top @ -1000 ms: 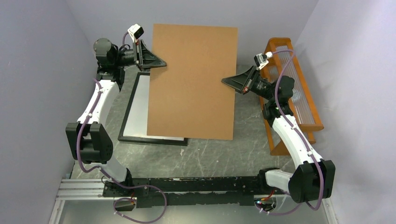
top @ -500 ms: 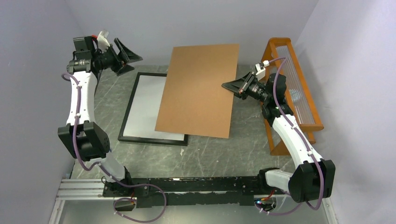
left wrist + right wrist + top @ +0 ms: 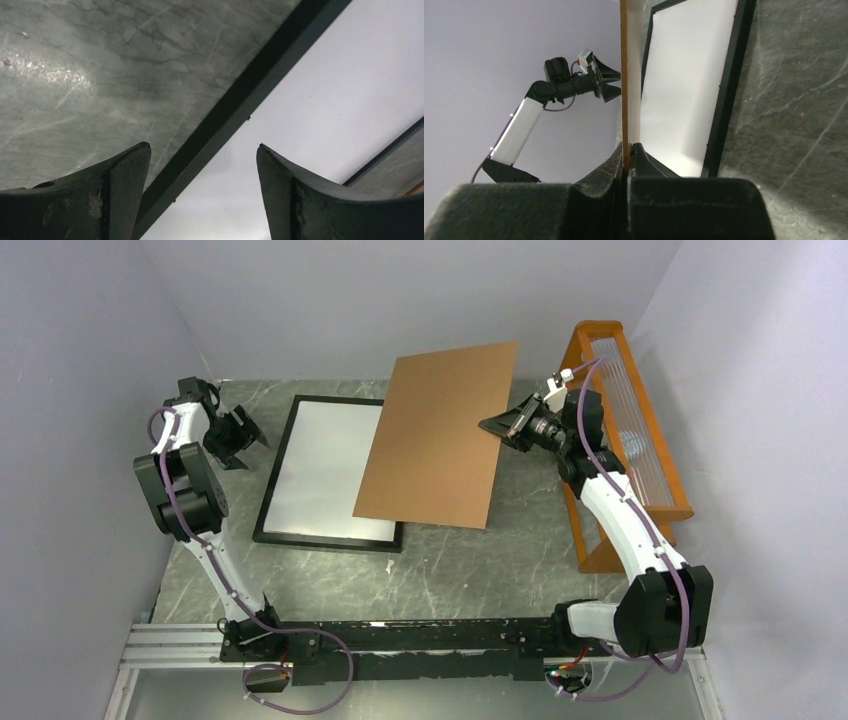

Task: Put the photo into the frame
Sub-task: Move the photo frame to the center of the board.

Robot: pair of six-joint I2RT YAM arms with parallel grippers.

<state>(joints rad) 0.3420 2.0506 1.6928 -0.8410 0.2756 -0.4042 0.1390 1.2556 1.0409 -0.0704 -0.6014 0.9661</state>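
Observation:
The black frame [image 3: 270,490] lies flat on the table with a white sheet [image 3: 325,465] inside it. The photo is out of view. My right gripper [image 3: 497,424] is shut on the right edge of a plain brown board [image 3: 440,435] and holds it tilted above the frame's right part. In the right wrist view the board [image 3: 624,75] stands edge-on between the closed fingers of the gripper [image 3: 628,146]. My left gripper [image 3: 245,430] hangs open beside the frame's far left corner. Its wrist view shows the gripper [image 3: 202,147] empty over the frame's bar [image 3: 240,100].
An orange wooden rack [image 3: 668,508] with clear panes stands along the right wall, just behind my right arm. Grey walls close in on the left, back and right. The marbled table [image 3: 480,570] shows between the frame and the arm bases.
My left gripper let go of the brown board, opened, and swung left and down beside the frame. The board, now held by the right gripper alone, shifted right and uncovered more of the white sheet.

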